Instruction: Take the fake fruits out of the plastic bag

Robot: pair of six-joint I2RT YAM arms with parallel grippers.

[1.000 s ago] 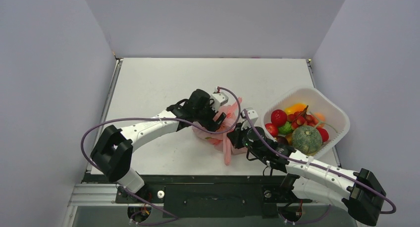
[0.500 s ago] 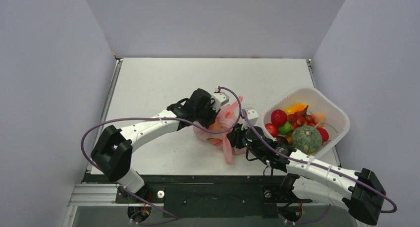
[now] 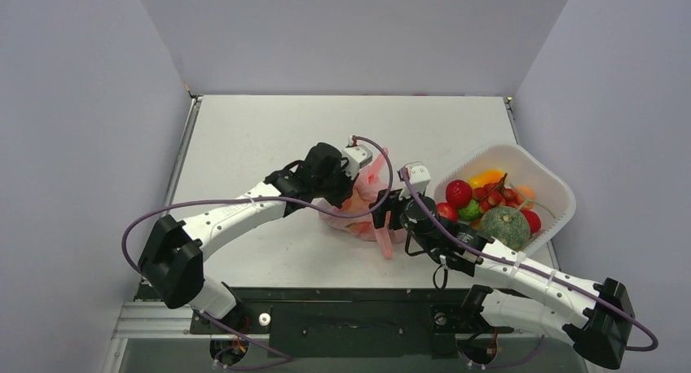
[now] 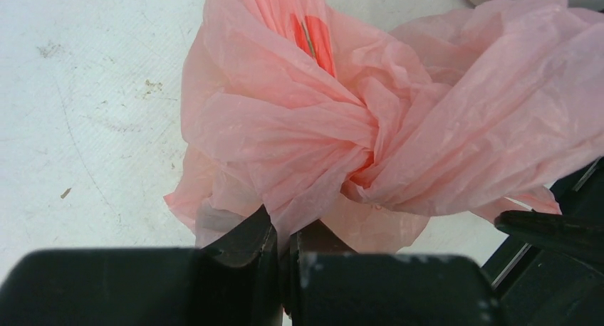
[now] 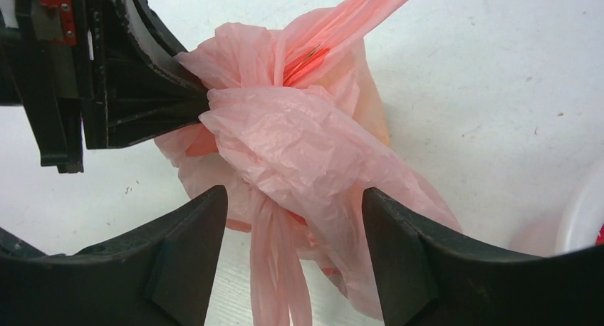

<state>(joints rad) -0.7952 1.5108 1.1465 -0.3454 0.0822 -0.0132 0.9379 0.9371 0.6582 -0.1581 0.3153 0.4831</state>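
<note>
Now, bag: crinkly translucent pink plastic bag point(image 5: 299, 137) lies mid-frame, between the spread fingers of your right end effector point(image 5: 295, 198).
Left end effector point(image 4: 283, 235): clamped on its fold.

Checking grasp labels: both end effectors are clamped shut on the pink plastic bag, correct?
Not quite. Only the left end effector is shut on the pink plastic bag; the right end effector is open, straddling it, per the right wrist view.

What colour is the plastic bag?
Translucent pink; the plastic bag shows best in the left wrist view.
</note>
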